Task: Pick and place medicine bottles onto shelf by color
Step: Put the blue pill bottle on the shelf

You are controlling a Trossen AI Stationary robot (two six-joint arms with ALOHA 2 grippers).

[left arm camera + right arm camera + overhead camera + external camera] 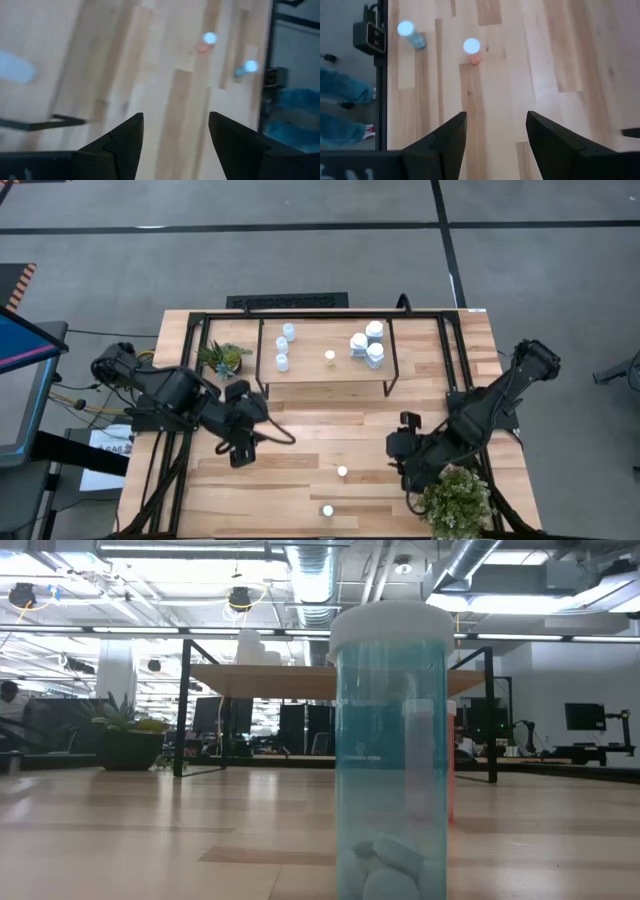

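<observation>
The shelf [325, 360] stands at the table's far middle. On it stand three blue-tinted bottles [283, 345] at the left, one white-capped bottle [329, 356] in the middle and three white bottles [367, 343] at the right. An orange-tinted bottle [342, 471] and a blue-tinted bottle [327, 510] stand upright on the table near its front edge; the right wrist view shows the orange one [472, 48] and the blue one [409, 31]. My left gripper [240, 452] is open and empty, left of them. My right gripper [405, 470] is open and empty, right of the orange bottle.
A potted plant [222, 358] stands left of the shelf and another [457, 500] at the near right corner beside my right arm. The black frame [180, 430] runs along the table's sides. The low camera [370, 32] sits at the near edge by the blue bottle [390, 750].
</observation>
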